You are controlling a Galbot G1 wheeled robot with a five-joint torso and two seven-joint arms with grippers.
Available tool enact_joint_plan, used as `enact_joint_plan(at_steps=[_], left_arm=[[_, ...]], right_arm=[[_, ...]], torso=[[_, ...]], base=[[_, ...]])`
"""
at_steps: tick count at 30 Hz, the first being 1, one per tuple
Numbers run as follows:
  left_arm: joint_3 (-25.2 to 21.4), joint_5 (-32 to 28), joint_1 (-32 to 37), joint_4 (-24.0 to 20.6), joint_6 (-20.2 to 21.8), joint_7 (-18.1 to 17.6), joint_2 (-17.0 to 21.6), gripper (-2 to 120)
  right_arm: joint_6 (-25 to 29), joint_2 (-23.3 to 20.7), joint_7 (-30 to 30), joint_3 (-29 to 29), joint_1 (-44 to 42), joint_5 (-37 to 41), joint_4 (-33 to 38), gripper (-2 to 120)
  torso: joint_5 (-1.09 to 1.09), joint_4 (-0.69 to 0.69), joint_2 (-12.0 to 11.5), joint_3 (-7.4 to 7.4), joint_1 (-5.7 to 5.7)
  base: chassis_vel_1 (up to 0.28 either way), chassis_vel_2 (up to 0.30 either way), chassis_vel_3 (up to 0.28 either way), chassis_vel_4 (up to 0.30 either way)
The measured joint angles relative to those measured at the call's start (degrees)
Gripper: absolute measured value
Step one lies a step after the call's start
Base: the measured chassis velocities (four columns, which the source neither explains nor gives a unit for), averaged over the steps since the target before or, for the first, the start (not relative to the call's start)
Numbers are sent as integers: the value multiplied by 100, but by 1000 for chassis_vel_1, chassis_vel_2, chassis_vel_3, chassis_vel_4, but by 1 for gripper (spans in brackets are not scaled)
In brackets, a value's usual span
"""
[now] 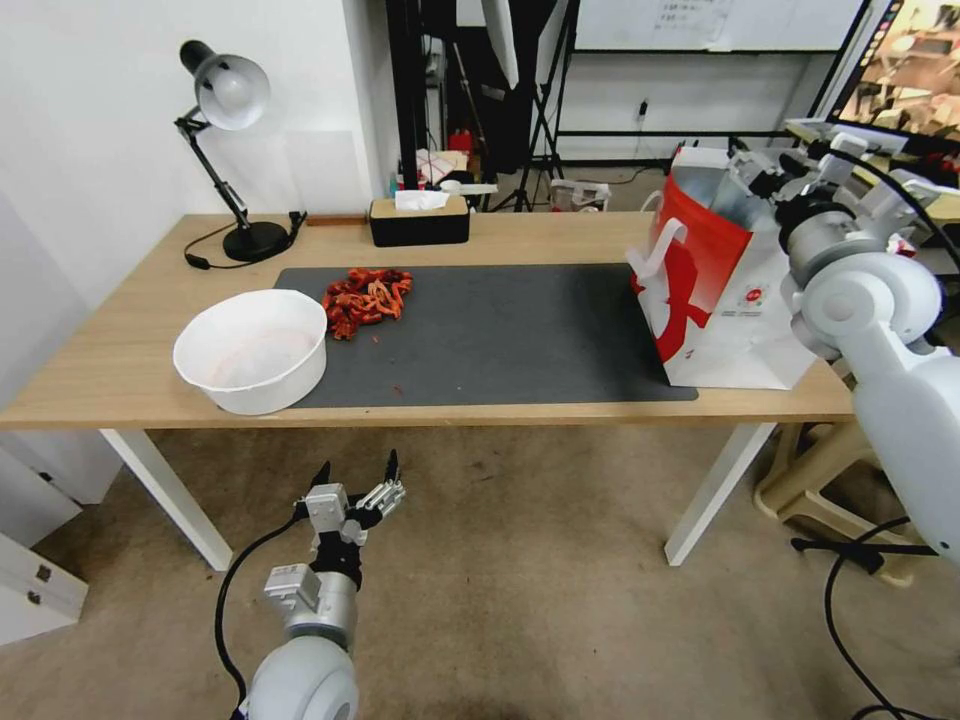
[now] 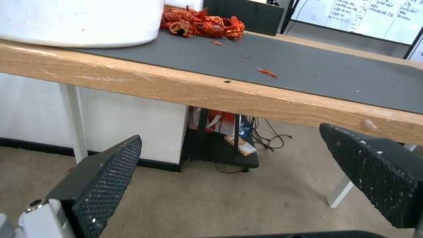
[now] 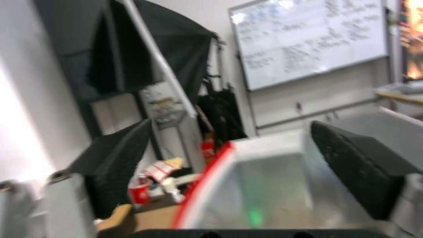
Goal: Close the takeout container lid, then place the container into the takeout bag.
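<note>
The takeout bag (image 1: 715,290) stands upright at the right end of the table, red and white with white handles, its mouth open. My right gripper (image 1: 752,168) hovers at the bag's top rim. In the right wrist view that gripper (image 3: 231,129) is open, with nothing between its fingers, and the bag's silvery lining (image 3: 264,185) lies below it. My left gripper (image 1: 357,466) hangs open and empty below the table's front edge, seen also in the left wrist view (image 2: 229,132). The takeout container and its lid are out of view.
A big white bowl (image 1: 252,350) sits at the front left, half on the grey mat (image 1: 500,330). A pile of red crayfish (image 1: 367,297) lies behind it. A desk lamp (image 1: 225,95) and a black tissue box (image 1: 418,220) stand along the back edge.
</note>
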Motion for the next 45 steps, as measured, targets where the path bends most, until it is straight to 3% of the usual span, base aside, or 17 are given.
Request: enact_joint_plan(at_steps=[6,9,14,20,22,27,35,45], left_arm=[[-25,2,9,-23,9,1,-10,100],[-72,53,52,-37,15,60,-19,100],[-129,61,64,-37,-13,77,-28,100],[-219,101,141,-37,-98,141,-55,100],[-320,196,257,-45,-194,184,-117,100],[-346,205,332,-105,-173,190,-139,100],[-406,254,372,-82,-399,312,-176,100],[-419,481,441,-37,-519,328,-272,100]], right_arm=[[225,-133,-542,-7,-153,-266,341,106],[688,-417,-1217,-60,-592,-1197,666,113],[1117,-624,-1424,15,-1378,-1588,1071,115],[1455,-557,-1491,270,-2347,-1957,1324,112],[1648,-400,-1538,410,-2805,-2149,1400,109],[1911,-144,-1569,755,-3575,-2467,1497,103],[2680,756,-1585,1218,-5265,-3170,1455,100],[3188,1388,-1595,1178,-5972,-3505,1152,100]], torso=[[-2,1,0,0,0],[-1,0,0,0,0],[-2,1,0,0,0],[-1,-5,1,-1,0],[1,5,0,0,0],[-3,-1,0,-1,0],[-1,0,1,0,-1],[-1,1,1,0,0]], base=[[0,0,0,0],[0,0,0,0],[0,0,0,0],[0,0,0,0],[0,0,0,0],[0,0,0,0],[0,0,0,0],[0,0,0,0]])
